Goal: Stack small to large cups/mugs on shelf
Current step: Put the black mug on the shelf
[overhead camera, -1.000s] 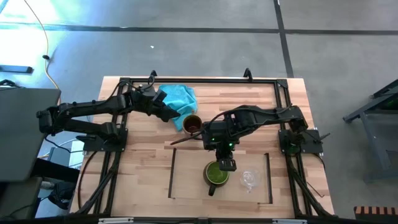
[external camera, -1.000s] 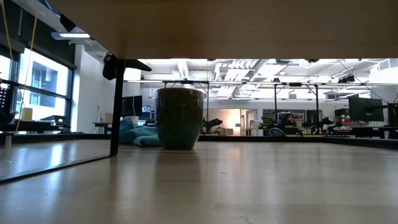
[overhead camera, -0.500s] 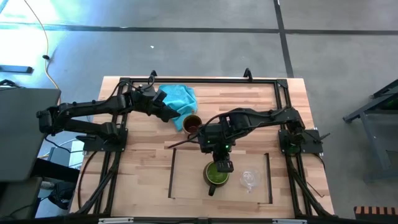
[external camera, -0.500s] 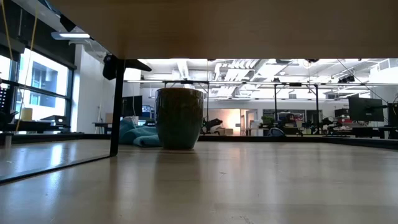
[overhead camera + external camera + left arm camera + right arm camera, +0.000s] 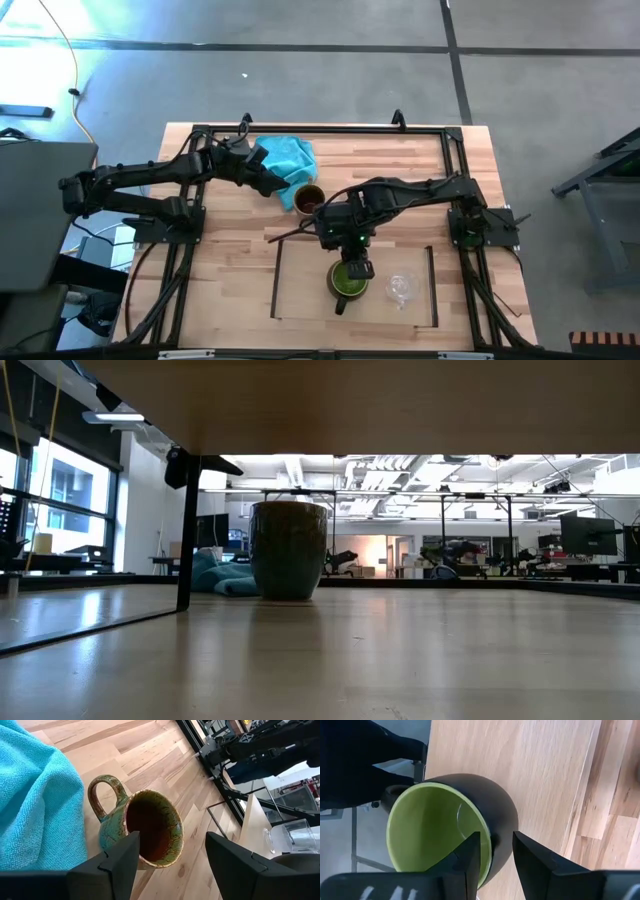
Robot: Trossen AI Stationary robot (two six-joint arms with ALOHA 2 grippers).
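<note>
While the green mug already stands on the shelf, with the small glass cup just beside it on the same board, nothing is nested yet, so we judge the job to be at an early stage. Our right gripper hangs over the green mug's rim; in the right wrist view its fingers straddle the wall, one inside the bowl and one outside, with a little gap showing, so we read them as spread, not pinching. Whether they are about to close or have just let go we cannot tell. Our left gripper reaches toward the brown mug, which sits off the shelf on the tabletop, touching the turquoise cloth. In the left wrist view those fingers are part open, above the brown mug, gripping nothing. What is left, as we see it: bring the brown mug onto the shelf, then set brown into green and glass into brown.
</note>
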